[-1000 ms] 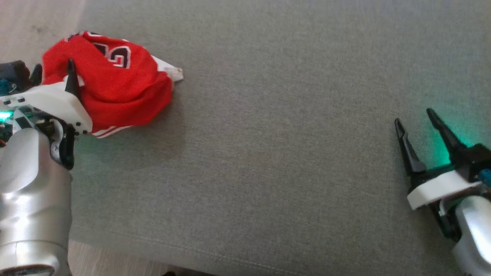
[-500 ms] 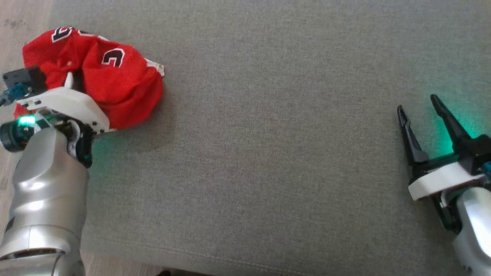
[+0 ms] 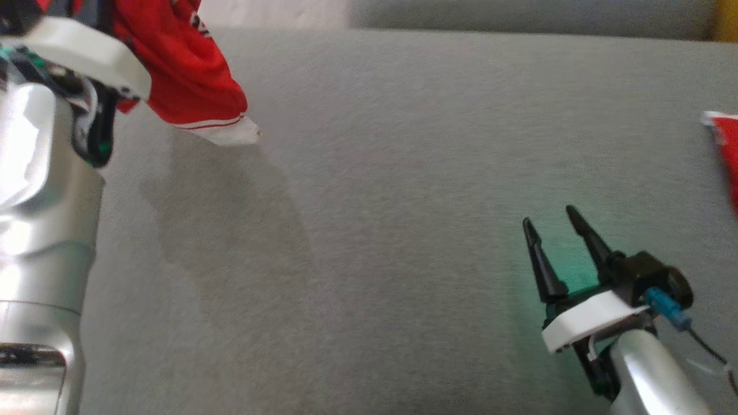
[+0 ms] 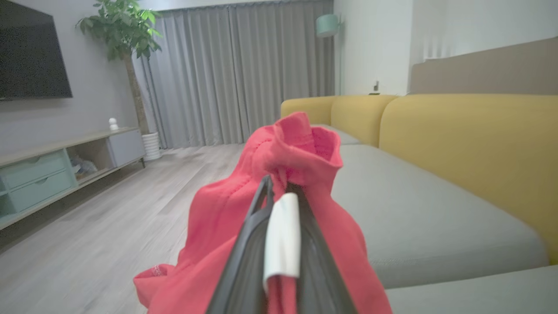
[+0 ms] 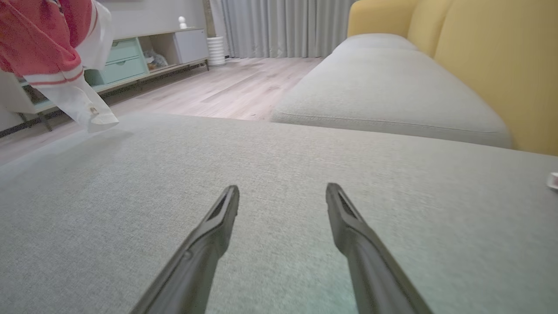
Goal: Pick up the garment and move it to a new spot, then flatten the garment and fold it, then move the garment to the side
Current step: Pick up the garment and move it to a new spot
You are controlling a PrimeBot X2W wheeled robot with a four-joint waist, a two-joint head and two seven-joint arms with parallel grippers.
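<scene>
The garment [image 3: 184,75] is a red jersey with white trim, hanging off the grey cushion at the head view's top left. My left gripper [image 4: 279,183] is shut on a bunched fold of the garment [image 4: 301,148], which drapes down both sides of the fingers. In the right wrist view the garment [image 5: 52,48] dangles at the upper left, its white hem just above the cushion. My right gripper [image 3: 550,222] stands open low over the cushion at the lower right, and also appears as the right gripper [image 5: 282,192] with nothing between its fingers.
A wide grey sofa cushion [image 3: 375,202] spreads under both arms. Another red and white cloth piece [image 3: 723,150] lies at the right edge. Yellow sofa backs [image 5: 492,65] stand on one side. Wooden floor [image 4: 109,209] and a TV unit [image 4: 52,170] lie beyond.
The left gripper has lifted the garment off the cushion and it now hangs in the air. The head view has shifted, so the right gripper sits further left in it.
</scene>
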